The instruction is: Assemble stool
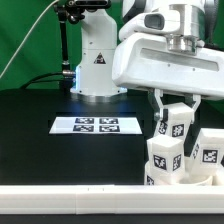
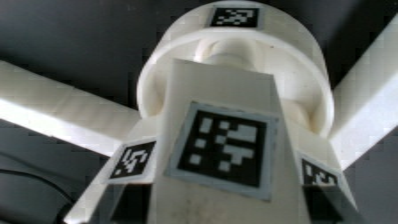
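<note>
My gripper [image 1: 172,112] is shut on a white blocky stool leg [image 1: 173,126] with a square tag and holds it upright at the exterior view's right. Right under it is the white seat [image 1: 163,162] with tags on its side. A second leg [image 1: 207,150] stands on the seat to the right. In the wrist view the held leg [image 2: 222,140] fills the middle between the jaws of my gripper [image 2: 217,205]. The round seat [image 2: 231,50] lies beyond it. Whether the leg touches a socket is hidden.
The marker board [image 1: 97,125] lies on the black table left of the gripper. The arm's white base [image 1: 97,60] stands behind it. A long white bar [image 1: 90,200] runs along the front edge. White bars [image 2: 54,95] also flank the seat in the wrist view.
</note>
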`<state>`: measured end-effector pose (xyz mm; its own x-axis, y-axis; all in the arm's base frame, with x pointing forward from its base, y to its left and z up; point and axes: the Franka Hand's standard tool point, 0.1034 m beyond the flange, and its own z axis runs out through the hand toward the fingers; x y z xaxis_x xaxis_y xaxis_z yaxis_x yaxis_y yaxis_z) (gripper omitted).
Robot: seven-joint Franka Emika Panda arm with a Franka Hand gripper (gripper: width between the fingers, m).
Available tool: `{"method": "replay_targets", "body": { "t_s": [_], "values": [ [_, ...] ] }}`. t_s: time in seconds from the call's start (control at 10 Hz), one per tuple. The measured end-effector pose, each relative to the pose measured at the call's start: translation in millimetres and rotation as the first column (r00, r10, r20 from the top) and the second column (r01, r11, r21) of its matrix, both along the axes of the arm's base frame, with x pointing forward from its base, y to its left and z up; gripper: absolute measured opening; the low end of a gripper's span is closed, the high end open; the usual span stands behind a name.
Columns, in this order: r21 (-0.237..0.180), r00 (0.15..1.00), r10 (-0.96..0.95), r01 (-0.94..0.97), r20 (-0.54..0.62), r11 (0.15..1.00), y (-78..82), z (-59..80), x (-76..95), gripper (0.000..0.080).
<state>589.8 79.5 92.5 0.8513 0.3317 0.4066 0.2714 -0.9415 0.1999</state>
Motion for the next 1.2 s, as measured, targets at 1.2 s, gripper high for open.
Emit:
{"method": "replay_targets", "body": {
  "t_s": [1.2],
  "values": [
    [0.025, 0.993, -0.036, 0.033, 0.114, 0.999, -2.5, -14.0, -5.8, 0.0512]
  ]
}}
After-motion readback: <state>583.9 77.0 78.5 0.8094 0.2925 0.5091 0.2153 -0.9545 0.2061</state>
